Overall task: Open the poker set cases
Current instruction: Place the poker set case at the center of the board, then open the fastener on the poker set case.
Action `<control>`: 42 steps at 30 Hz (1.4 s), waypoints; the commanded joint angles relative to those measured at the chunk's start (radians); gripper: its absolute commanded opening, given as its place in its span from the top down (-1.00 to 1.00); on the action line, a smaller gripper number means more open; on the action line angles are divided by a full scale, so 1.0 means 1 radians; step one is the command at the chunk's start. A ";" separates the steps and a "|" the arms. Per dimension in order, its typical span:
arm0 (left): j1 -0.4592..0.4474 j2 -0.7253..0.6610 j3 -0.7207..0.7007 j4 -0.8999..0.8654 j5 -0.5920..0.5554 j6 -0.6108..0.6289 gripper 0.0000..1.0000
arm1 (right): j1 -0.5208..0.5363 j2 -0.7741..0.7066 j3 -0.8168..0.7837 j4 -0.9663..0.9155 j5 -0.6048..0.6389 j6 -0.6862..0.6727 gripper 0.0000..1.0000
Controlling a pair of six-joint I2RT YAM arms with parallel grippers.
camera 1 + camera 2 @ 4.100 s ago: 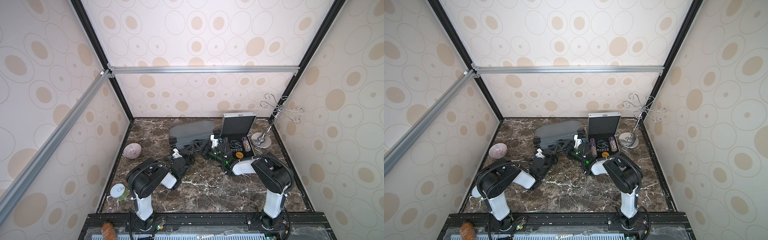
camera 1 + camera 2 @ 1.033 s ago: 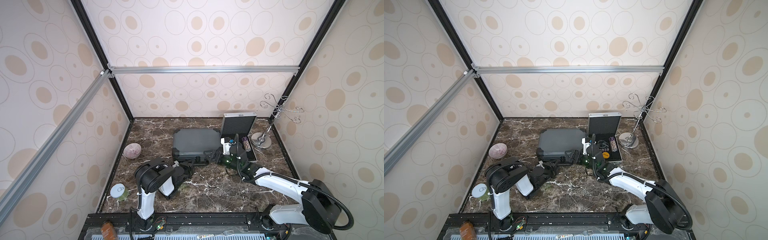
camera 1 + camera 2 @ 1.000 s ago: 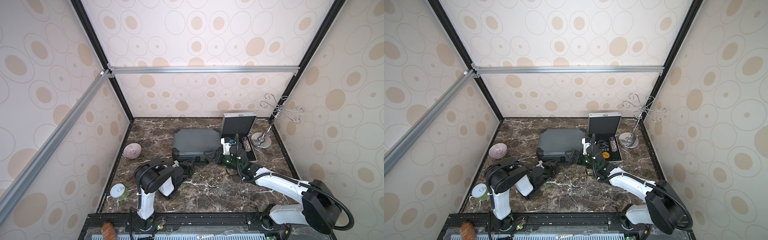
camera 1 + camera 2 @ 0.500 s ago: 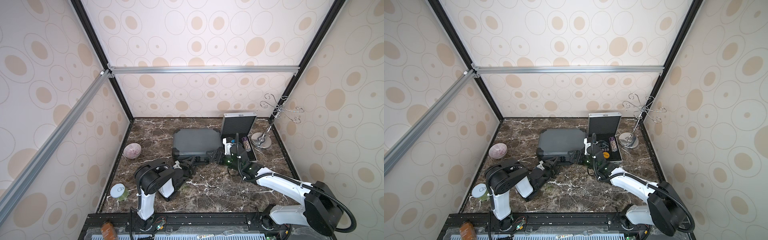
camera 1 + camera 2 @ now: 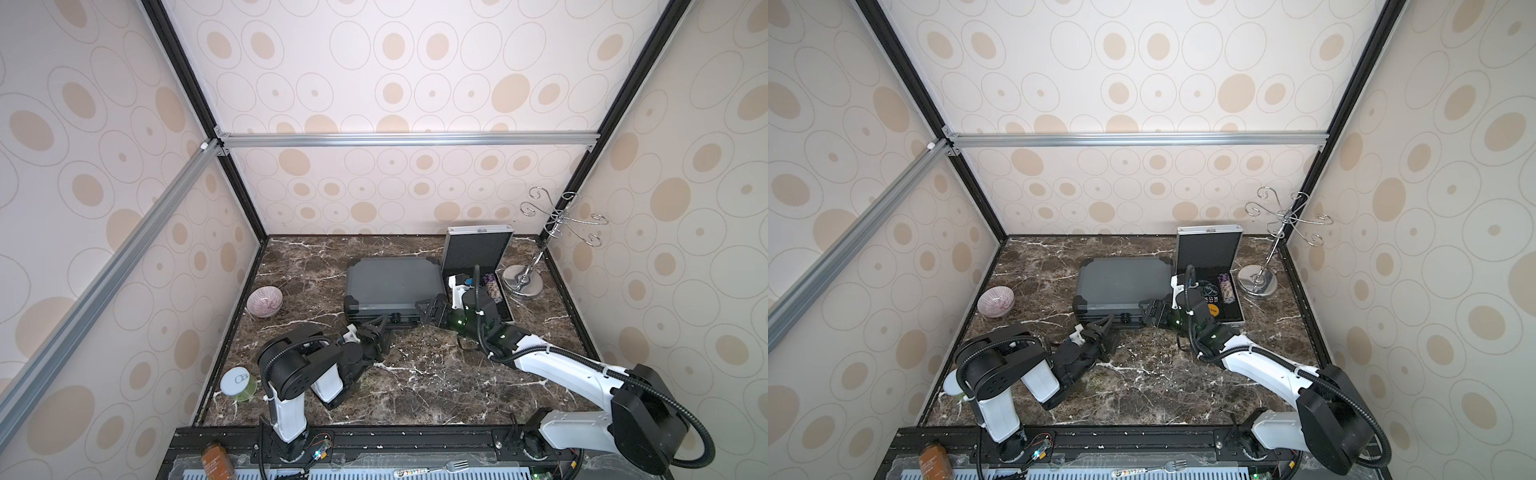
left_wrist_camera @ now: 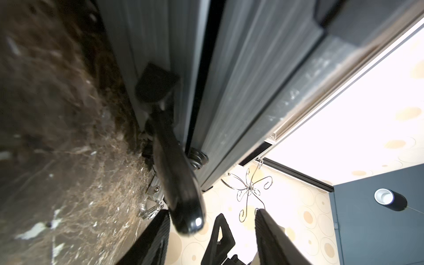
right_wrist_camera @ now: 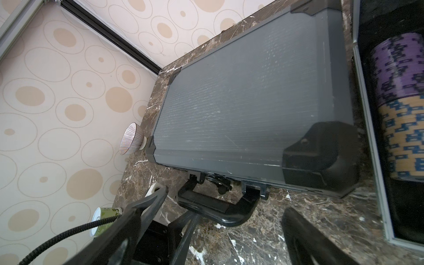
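**Grey case shut, both grippers open at its front edge**

The larger dark grey ribbed case with black corner caps (image 5: 392, 286) lies flat and closed on the brown marble tabletop (image 5: 415, 386), its black carry handle (image 7: 218, 210) facing the robot. Just beside it on the right, the smaller silver aluminium case (image 5: 478, 249) is already open, with its lid upright and purple and tan chip stacks (image 7: 399, 68) in black foam. So 1 of the 2 cases is done.

The left gripper (image 5: 376, 325) sits low at the front edge near the handle, jaws parted and closed on nothing. The right gripper (image 5: 420, 312) is spread wide by the front right corner, also empty.

The grey case looks like a stiff, hard shell. If it is full of chips, the base should be heavy enough to stay put, though it could slide on the polished marble. The ribbed panels give flat pads little to bite on.

- The handle pivots, so pulling it would likely tilt or drag the whole case, not lift the lid.
- The better hold is probably the lid's front lip above the dark seam (image 6: 202, 68), close to a corner cap.
- I cannot tell whether the catches are released. They would have to be freed first.
- 1 arm could press the base down while the other raises the lid.
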 commanded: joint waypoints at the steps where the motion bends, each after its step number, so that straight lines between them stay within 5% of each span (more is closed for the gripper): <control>1: -0.014 -0.026 -0.006 0.235 -0.008 -0.092 -0.20 | -0.010 0.010 0.024 -0.014 0.014 -0.011 -0.97; 24: 0.007 -0.449 -0.033 -0.349 -0.042 0.093 -0.42 | -0.038 0.004 -0.013 -0.006 -0.027 0.001 -0.97; 42: 0.187 -0.903 0.199 -1.215 -0.127 0.675 -0.89 | 0.020 0.042 -0.064 0.071 -0.075 -0.032 -0.97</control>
